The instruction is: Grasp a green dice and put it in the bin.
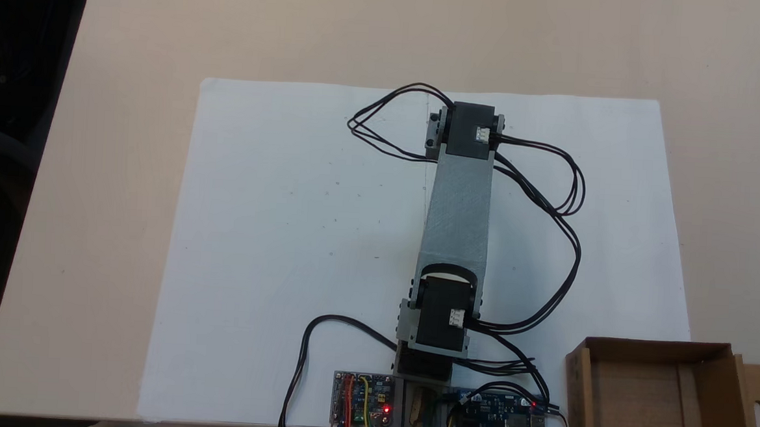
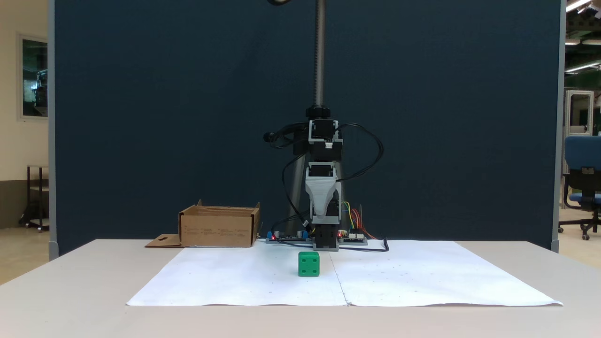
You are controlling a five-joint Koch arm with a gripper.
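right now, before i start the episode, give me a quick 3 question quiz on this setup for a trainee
1. True or false: in a fixed view, the green dice lies inside the bin.
2. The green dice rests on: A) bare table, B) the white paper, C) a circuit board.
3. Fill in: in that same view, the bin stands to the ____ of the arm.

Key: 1 false; 2 B; 3 left.
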